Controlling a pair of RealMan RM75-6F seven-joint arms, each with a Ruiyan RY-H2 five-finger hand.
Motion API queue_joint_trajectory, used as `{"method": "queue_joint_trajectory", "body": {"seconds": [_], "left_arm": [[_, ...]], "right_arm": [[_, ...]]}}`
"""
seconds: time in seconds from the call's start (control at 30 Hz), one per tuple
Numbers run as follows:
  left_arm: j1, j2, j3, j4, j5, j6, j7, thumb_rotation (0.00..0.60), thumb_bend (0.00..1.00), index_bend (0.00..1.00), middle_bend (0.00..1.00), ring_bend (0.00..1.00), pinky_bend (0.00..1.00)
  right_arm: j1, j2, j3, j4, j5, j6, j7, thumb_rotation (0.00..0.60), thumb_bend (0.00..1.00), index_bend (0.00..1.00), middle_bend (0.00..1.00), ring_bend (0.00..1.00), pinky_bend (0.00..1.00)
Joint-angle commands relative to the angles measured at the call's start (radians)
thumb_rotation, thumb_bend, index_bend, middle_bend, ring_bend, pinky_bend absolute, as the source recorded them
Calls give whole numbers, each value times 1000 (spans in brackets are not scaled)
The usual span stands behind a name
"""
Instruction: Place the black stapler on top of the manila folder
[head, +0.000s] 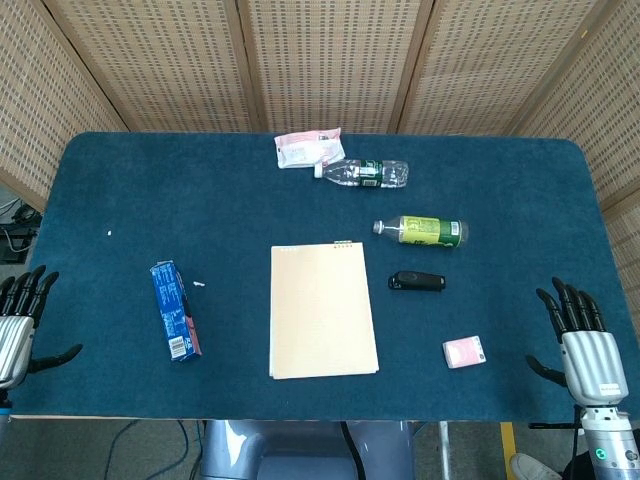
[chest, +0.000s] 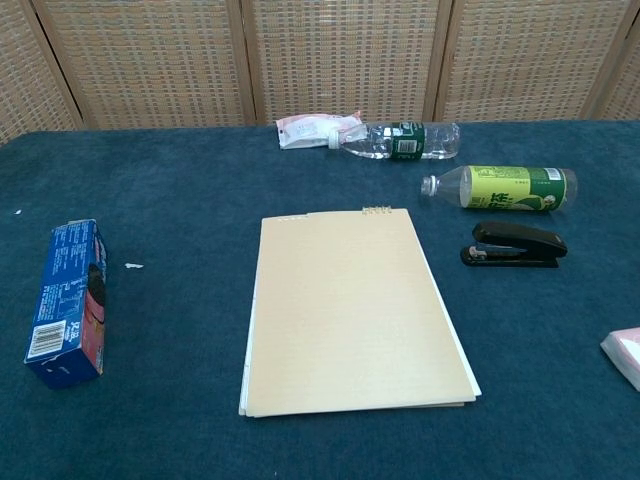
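The black stapler (head: 417, 281) (chest: 514, 245) lies flat on the blue table, just right of the manila folder (head: 322, 310) (chest: 351, 310), with a small gap between them. Nothing rests on the folder. My right hand (head: 582, 345) hovers at the table's front right corner, fingers spread and empty, well right of the stapler. My left hand (head: 17, 325) is at the front left edge, fingers spread, holding nothing. Neither hand shows in the chest view.
A green-labelled bottle (head: 421, 231) lies just behind the stapler. A clear bottle (head: 362, 173) and a pink packet (head: 308, 148) lie further back. A pink pad (head: 464, 352) sits front right of the stapler. A blue box (head: 175, 309) lies left of the folder.
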Motion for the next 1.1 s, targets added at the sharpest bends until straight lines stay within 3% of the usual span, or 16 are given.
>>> {"method": "queue_joint_trajectory", "body": {"seconds": [0.03, 0.6, 0.9, 1.1], "left_arm": [[1, 1, -1, -1, -5, 1, 5, 600, 0, 0, 0, 0, 0], [4, 0, -3, 2, -8, 5, 9, 600, 0, 0, 0, 0, 0], [2, 0, -2, -1, -4, 5, 13, 600, 0, 0, 0, 0, 0], [3, 6, -3, -3, -4, 6, 0, 600, 0, 0, 0, 0, 0]], "right_arm": [[2, -1, -1, 0, 0, -3, -2, 600, 216, 135, 0, 0, 124], [28, -10, 10, -17, 1, -34, -11, 600, 216, 149, 4, 0, 161], [160, -11, 83, -79, 91, -219, -105, 600, 216, 224, 82, 0, 202], [272, -68, 141, -63, 248, -396, -185, 600, 213, 253, 113, 14, 230]]}}
